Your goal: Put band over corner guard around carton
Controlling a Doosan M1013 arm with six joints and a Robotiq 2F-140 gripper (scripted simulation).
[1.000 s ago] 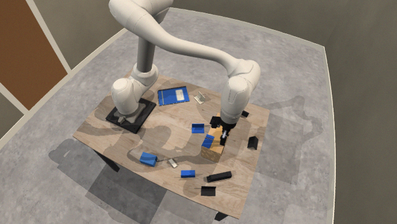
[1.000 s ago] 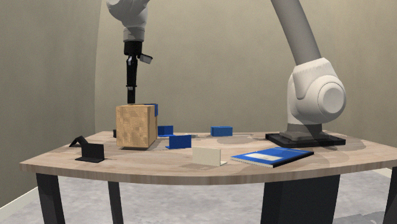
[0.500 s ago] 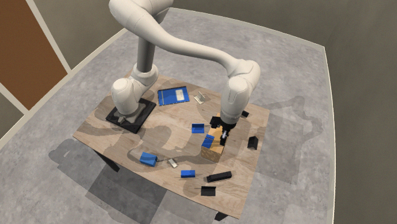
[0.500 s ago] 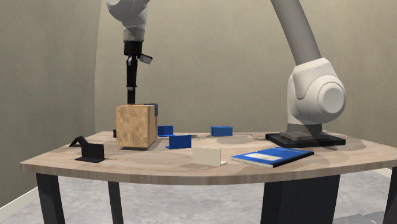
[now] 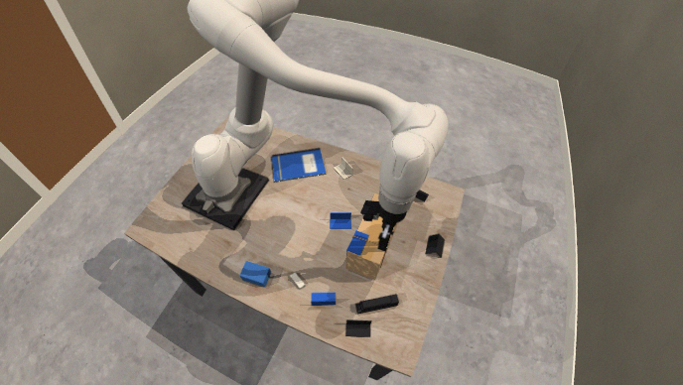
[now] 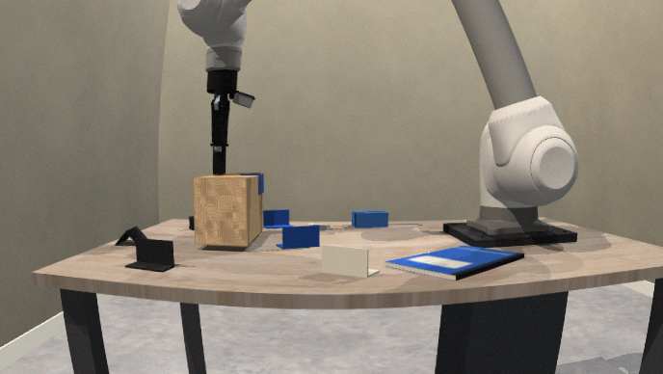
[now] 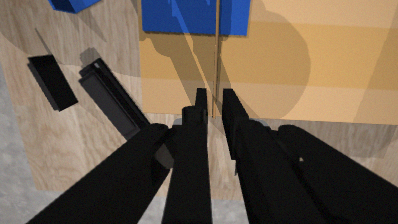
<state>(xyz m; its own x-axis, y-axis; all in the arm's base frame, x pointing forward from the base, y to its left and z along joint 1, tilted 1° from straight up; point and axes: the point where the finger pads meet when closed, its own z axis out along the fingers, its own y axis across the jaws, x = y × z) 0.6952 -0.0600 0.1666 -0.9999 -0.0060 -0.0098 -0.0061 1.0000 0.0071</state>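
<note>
The tan carton (image 5: 369,254) stands upright on the table's right half; it also shows in the exterior view (image 6: 226,209) and fills the top of the wrist view (image 7: 300,65). A blue corner guard (image 5: 358,242) (image 7: 195,17) sits on its top edge (image 6: 255,180). A thin band (image 7: 216,60) runs as a fine line across the carton top and the guard. My gripper (image 5: 383,245) (image 6: 219,170) points straight down with its tips at the carton's top face. The fingers are nearly shut, with a narrow gap in line with the band, and do not pinch it.
Loose blue angle pieces (image 5: 341,220) (image 5: 323,298) and a blue block (image 5: 255,273) lie left of the carton. Black pieces (image 5: 435,245) (image 5: 376,304) (image 5: 358,328) lie right and in front. A blue notebook (image 5: 298,165) and a cream angle (image 5: 343,168) lie near the arm's base.
</note>
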